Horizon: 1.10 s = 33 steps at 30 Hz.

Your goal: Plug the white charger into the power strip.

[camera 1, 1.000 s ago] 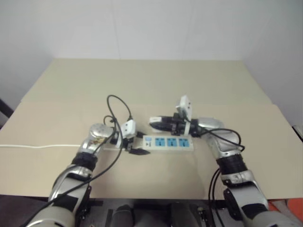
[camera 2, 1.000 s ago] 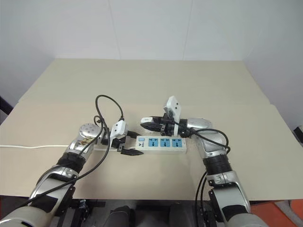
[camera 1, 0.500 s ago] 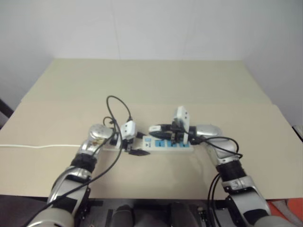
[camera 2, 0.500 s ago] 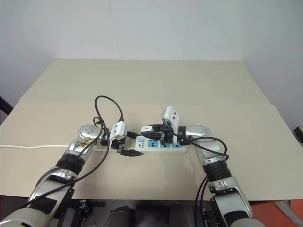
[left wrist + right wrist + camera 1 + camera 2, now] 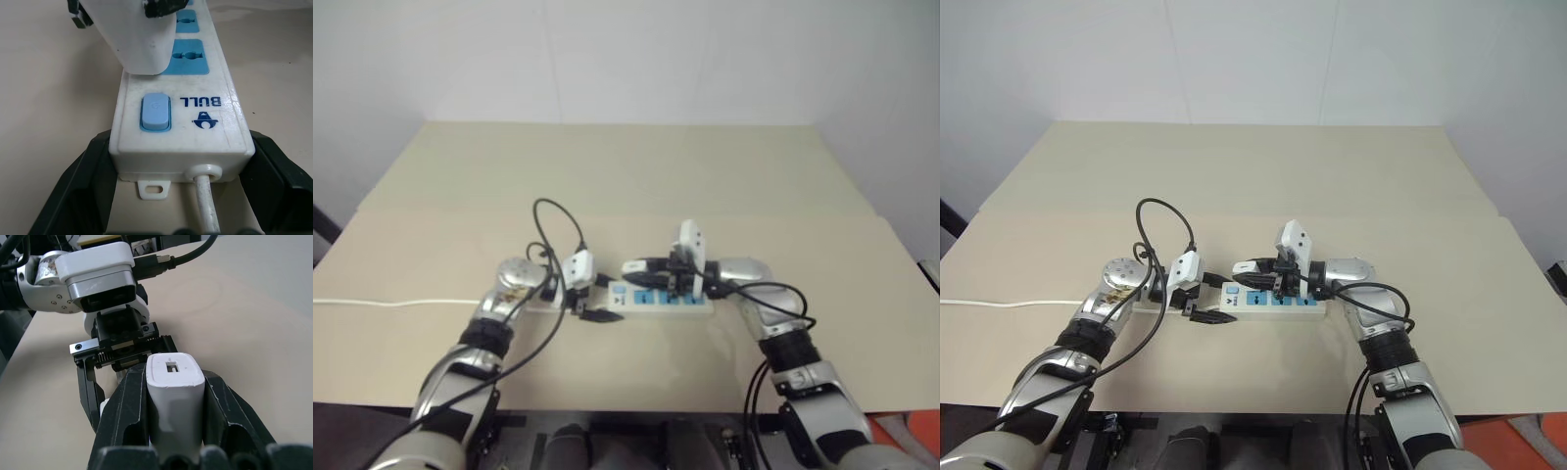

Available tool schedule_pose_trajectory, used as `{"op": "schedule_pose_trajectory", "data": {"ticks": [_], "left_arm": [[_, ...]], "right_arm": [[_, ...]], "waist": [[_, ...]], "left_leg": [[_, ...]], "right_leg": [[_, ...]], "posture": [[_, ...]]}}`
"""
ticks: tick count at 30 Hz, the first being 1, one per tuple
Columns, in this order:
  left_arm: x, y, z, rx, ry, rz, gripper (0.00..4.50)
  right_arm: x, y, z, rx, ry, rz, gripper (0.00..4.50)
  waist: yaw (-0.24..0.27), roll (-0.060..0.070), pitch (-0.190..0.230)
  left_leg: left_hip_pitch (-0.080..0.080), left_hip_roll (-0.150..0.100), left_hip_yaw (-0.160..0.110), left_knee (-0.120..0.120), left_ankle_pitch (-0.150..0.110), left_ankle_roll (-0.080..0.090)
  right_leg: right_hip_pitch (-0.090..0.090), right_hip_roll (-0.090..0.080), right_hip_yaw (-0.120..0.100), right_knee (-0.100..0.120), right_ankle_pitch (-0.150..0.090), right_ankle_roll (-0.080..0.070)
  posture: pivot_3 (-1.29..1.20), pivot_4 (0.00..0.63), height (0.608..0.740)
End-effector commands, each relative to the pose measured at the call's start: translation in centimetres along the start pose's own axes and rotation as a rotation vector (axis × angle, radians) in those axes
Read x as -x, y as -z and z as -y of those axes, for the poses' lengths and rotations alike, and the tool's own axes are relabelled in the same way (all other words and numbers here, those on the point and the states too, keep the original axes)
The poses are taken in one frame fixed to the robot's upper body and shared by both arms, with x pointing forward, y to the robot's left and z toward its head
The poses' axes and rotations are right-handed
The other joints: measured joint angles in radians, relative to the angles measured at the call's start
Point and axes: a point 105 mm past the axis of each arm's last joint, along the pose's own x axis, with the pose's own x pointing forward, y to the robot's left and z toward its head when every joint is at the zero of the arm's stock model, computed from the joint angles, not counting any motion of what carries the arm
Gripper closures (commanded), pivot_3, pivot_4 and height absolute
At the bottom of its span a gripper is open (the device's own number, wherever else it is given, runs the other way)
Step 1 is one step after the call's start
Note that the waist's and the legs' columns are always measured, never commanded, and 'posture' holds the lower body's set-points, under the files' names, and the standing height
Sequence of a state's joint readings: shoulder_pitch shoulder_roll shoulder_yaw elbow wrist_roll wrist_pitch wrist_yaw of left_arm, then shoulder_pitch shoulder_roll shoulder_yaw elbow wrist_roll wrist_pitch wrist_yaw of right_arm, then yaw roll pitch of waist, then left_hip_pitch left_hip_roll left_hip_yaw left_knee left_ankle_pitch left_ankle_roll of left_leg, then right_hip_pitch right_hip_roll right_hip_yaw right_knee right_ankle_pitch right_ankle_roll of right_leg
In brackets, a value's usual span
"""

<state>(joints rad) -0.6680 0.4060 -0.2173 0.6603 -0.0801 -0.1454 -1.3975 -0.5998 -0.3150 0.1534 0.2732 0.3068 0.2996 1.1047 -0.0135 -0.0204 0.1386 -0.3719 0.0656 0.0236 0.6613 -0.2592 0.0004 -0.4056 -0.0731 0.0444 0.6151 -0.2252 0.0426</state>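
The power strip (image 5: 695, 303) lies on the tan table, a long white bar with blue socket panels. My left gripper (image 5: 181, 147) is shut on its switch end, one black finger (image 5: 83, 191) on each side, by the blue switch (image 5: 155, 112). My right gripper (image 5: 174, 374) is shut on the white charger (image 5: 173, 396), which it holds from the right. The charger (image 5: 142, 39) rests against the strip's top over the socket nearest the switch. Its prongs are hidden.
The strip's thin white cord (image 5: 391, 303) runs left off the table (image 5: 607, 176). A black cable (image 5: 558, 211) loops above my left wrist. The table's front edge lies close below both arms, and a white wall stands behind it.
My right gripper has come down with the charger from just above the strip onto its top, then stopped. The left gripper and the strip have stayed put.
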Motion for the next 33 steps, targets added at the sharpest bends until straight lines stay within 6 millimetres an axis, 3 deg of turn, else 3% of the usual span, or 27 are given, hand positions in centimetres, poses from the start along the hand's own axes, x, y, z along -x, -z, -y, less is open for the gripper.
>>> {"op": "schedule_pose_trajectory", "data": {"ticks": [1,17,33], "left_arm": [[0.0,0.7,0.7,0.007,0.033,-0.038,1.23],[0.2,0.7,0.6,0.012,0.030,-0.044,1.23],[0.5,0.7,0.4,0.012,0.025,-0.050,1.23]], "right_arm": [[0.4,-2.2,0.3,0.002,0.018,0.086,3.33],[0.3,-1.9,0.3,-0.014,0.041,0.107,3.33],[0.8,0.3,0.6,0.008,0.077,0.061,3.33]], "waist": [[0.000,0.000,0.000],[0.000,0.000,0.000],[-0.001,0.000,0.000]], "left_leg": [[0.000,0.000,0.000,0.000,0.000,0.000],[0.000,0.000,0.000,0.000,0.000,0.000],[0.000,0.001,0.000,0.000,0.000,0.000]], "right_leg": [[0.000,0.000,0.000,0.000,0.000,0.000],[0.000,0.000,0.000,0.000,0.000,0.000],[0.000,0.000,0.000,0.000,0.000,0.000]], "posture": [[0.00,0.150,0.740],[0.00,0.150,0.740],[0.00,0.150,0.740]]}}
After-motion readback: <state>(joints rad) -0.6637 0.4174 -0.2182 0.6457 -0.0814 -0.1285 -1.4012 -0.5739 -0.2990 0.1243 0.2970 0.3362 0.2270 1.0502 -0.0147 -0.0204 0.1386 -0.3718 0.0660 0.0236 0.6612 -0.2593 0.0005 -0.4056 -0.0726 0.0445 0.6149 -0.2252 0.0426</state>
